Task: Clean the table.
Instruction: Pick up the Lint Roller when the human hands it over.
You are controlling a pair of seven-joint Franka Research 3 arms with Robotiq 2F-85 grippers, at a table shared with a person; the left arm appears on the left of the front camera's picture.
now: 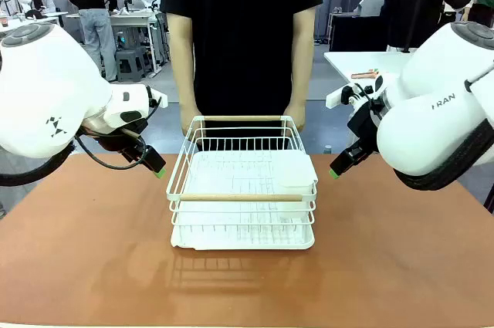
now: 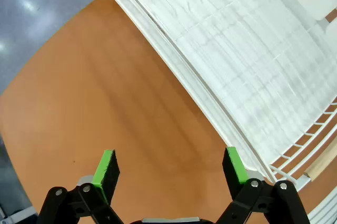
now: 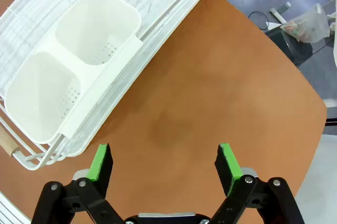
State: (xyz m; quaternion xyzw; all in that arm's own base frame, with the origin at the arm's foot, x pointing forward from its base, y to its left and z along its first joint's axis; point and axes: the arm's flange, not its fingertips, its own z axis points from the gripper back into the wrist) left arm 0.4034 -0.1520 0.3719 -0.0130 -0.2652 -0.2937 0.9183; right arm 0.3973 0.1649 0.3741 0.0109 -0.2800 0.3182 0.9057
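left end effector: jaws spread wide, nothing between the green pads, nothing touched. It hangs over the large reddish-brown matte worktop with rounded corners; the wrist view shows bare worktop straight ahead of the fingers

right end effector: same state, jaws wide, empty, clear of everything, with bare worktop in front of it

white wire dish rack with a wooden bar handle sits on the worktop between the two end effectors, near both and touching neither. In the left wrist view its corner lies just past the right-hand finger; in the right wrist view its edge runs ahead and to the left of the fingers

white plastic two-pocket holder hangs inside the rack on the side facing the right end effector; both pockets look empty

person in a black shirt stands beyond the rack, opposite both end effectors, hands down at its far rim; contact with the rim can't be told
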